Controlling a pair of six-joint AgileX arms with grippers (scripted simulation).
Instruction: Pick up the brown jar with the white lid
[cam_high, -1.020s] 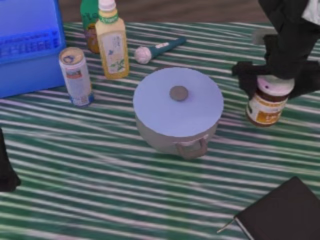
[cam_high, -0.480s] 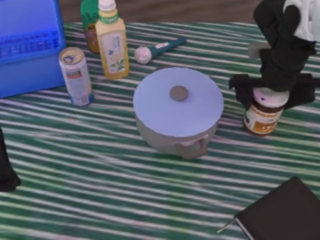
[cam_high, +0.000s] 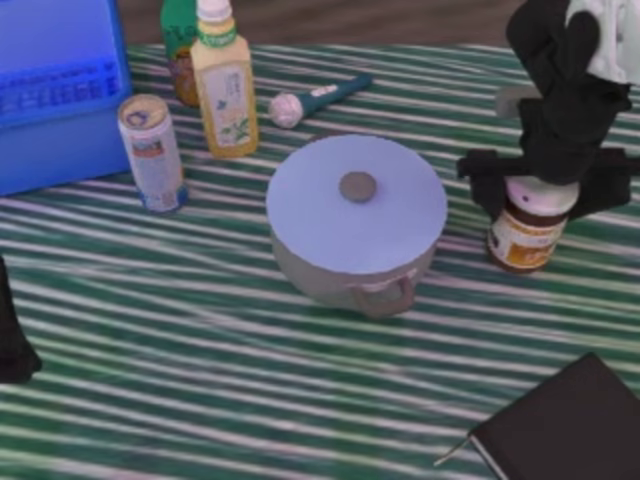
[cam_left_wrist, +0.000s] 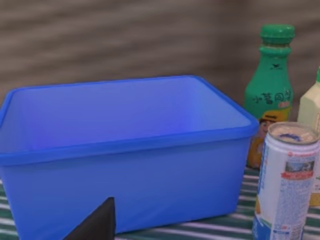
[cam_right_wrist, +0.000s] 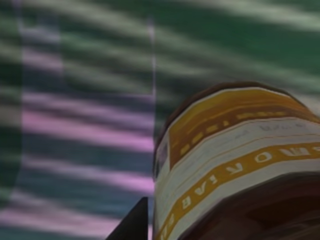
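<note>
The brown jar with the white lid (cam_high: 523, 228) stands at the right of the striped cloth, its cream-yellow label and orange-brown band facing the camera. My right gripper (cam_high: 545, 180) comes down from above and is shut on the jar, its black body covering most of the lid. In the right wrist view the jar's label (cam_right_wrist: 230, 150) shows at the lower right, and one dark finger (cam_right_wrist: 135, 222) lies against its side. My left gripper (cam_high: 12, 345) is parked at the table's left edge, open and holding nothing.
A grey pot with a pale blue lid (cam_high: 355, 215) sits just left of the jar. A black notebook (cam_high: 565, 425) lies at the front right. Back left are a blue bin (cam_high: 55, 100), a can (cam_high: 152, 150), a yellow bottle (cam_high: 224, 85), a green-topped bottle (cam_high: 180, 40) and a teal-handled microphone (cam_high: 318, 98).
One second ago the right arm turned and the jar shifted slightly left and toward the front with the gripper. Nothing has visibly moved in the last half second. The left arm stayed still.
</note>
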